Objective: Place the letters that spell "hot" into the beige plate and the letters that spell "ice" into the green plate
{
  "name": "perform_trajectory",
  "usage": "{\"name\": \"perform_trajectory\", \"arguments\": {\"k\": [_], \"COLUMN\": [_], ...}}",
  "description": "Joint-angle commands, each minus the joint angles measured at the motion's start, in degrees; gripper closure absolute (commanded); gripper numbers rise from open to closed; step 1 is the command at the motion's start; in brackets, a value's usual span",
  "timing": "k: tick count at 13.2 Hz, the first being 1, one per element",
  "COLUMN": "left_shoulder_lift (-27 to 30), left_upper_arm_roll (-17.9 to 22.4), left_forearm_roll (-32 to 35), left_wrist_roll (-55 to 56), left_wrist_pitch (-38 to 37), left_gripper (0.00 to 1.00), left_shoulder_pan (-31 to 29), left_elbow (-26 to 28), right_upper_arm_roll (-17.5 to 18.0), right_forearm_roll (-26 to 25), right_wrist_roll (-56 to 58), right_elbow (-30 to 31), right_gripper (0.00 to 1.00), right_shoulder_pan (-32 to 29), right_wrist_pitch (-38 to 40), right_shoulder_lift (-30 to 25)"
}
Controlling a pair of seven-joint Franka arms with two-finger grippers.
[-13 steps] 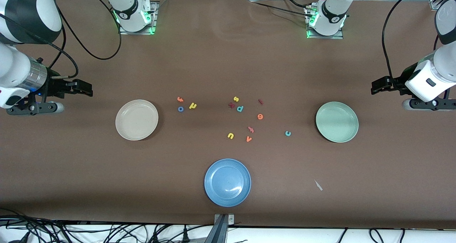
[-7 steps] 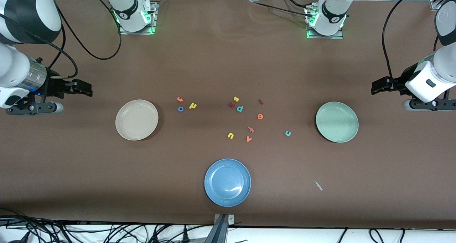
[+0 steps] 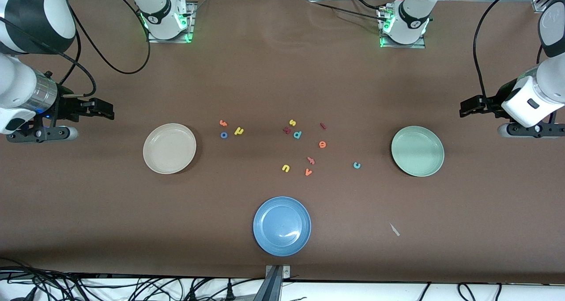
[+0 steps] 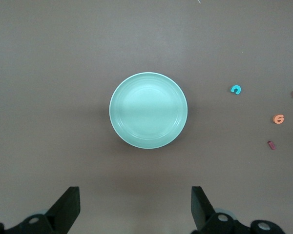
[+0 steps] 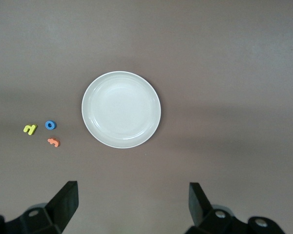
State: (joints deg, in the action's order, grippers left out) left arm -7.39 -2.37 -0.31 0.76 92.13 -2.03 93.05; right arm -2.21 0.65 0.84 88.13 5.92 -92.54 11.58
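Observation:
The beige plate (image 3: 169, 148) (image 5: 121, 109) lies bare toward the right arm's end, the green plate (image 3: 417, 151) (image 4: 148, 110) bare toward the left arm's end. Beside the beige plate lie the orange t (image 3: 223, 123) (image 5: 53, 142), blue o (image 3: 224, 135) (image 5: 50, 125) and yellow h (image 3: 239, 131) (image 5: 30, 129). The dark red i (image 3: 323, 126) (image 4: 271, 145), orange e (image 3: 322, 144) (image 4: 279, 119) and teal c (image 3: 356, 165) (image 4: 236, 89) lie nearer the green plate. My right gripper (image 3: 43, 134) (image 5: 133, 202) hangs open and holds nothing, high over the table's end past the beige plate. At the green plate's end my left gripper (image 3: 532, 130) (image 4: 136, 204) is likewise open with nothing in it.
A blue plate (image 3: 282, 226) sits nearest the front camera, mid-table. Other loose letters lie in the middle: yellow s (image 3: 292, 122), teal d (image 3: 297, 134), yellow u (image 3: 285, 168), orange v (image 3: 308, 172), two reddish ones. A small pale scrap (image 3: 394, 229) lies near the front edge.

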Motion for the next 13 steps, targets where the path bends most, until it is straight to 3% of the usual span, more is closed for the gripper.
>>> {"name": "perform_trajectory", "arguments": {"k": [1, 13], "left_shoulder_lift": [-0.17, -0.17], "left_upper_arm_roll": [-0.09, -0.09], "left_forearm_roll": [0.93, 0.84], "left_wrist_roll": [0.03, 0.03], "left_wrist_pitch": [0.15, 0.06], "left_gripper": [0.00, 0.00], "left_shoulder_pan": [-0.34, -0.25], "left_elbow": [0.21, 0.29], "right_upper_arm_roll": [-0.17, -0.87], "right_forearm_roll": [-0.74, -0.74], "right_wrist_roll": [1.00, 2.41], "right_elbow": [-1.65, -1.65], "right_gripper": [0.00, 0.00], "right_shoulder_pan": [-0.20, -0.20], "right_wrist_pitch": [1.49, 1.49], "right_shoulder_lift": [0.46, 0.19]}}
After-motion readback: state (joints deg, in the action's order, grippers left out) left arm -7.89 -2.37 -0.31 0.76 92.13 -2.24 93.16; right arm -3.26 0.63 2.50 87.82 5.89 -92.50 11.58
